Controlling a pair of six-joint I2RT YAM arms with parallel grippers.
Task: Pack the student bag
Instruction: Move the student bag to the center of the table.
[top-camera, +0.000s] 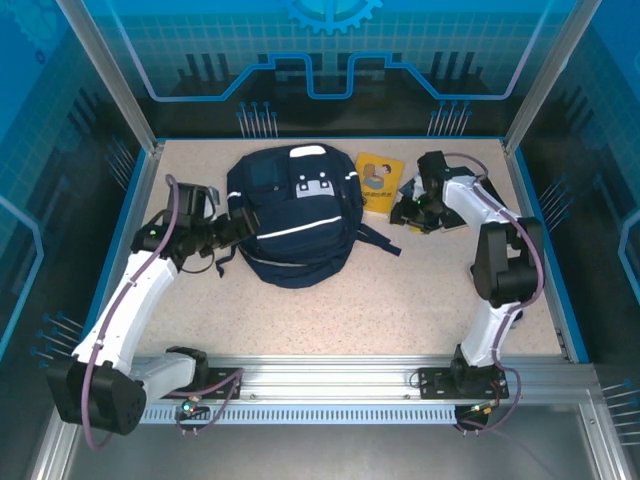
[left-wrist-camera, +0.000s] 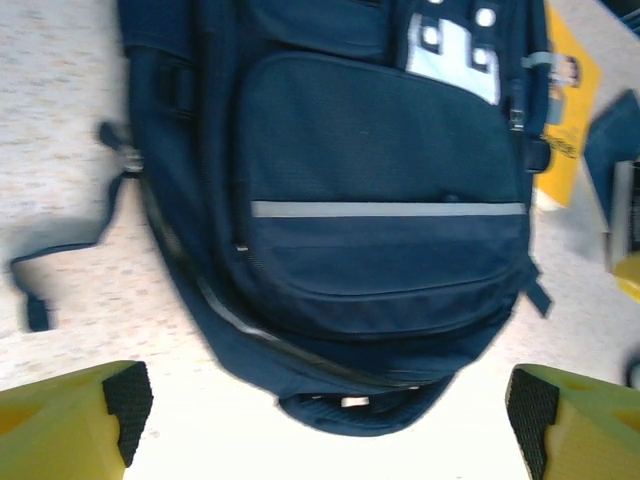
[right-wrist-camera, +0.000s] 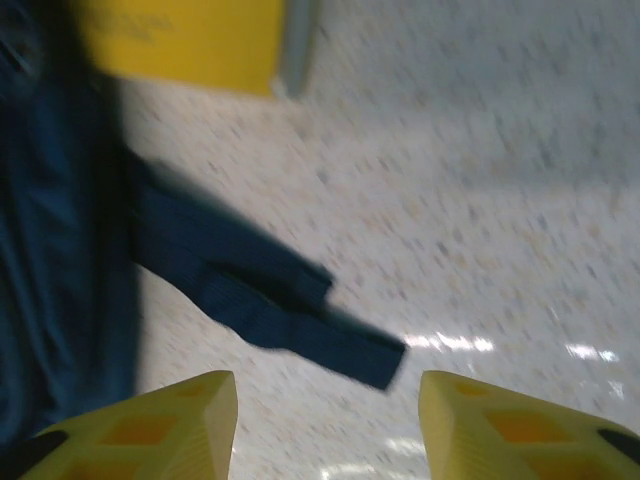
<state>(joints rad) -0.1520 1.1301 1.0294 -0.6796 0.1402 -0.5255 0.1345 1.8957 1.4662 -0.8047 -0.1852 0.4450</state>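
So the student bag (top-camera: 295, 225) is lying flat on the worktop (top-camera: 400, 300), upper middle of the overhead frame. Its front pocket faces up, with the thin white stripe running across it and the white patches at the far end. A yellow booklet (top-camera: 379, 183) lies just right of the bag's top; can't tell if they actually touch. One dark strap (right-wrist-camera: 270, 300) trails off the bag onto the speckled surface, crossing the middle of the right wrist view.

The left hand (top-camera: 238, 228) is right up against the bag's left side in the overhead shot. It's spread wide: in the left wrist view its yellow fingers (left-wrist-camera: 70, 420) sit in the two bottom corners, with the bag's lower edge in the gap and nothing pinched.

The right hand (top-camera: 408, 212) is over to the right of the booklet, also spread. Its own view is pretty blurry, but there's the end of the bag's strap between the fingertips.
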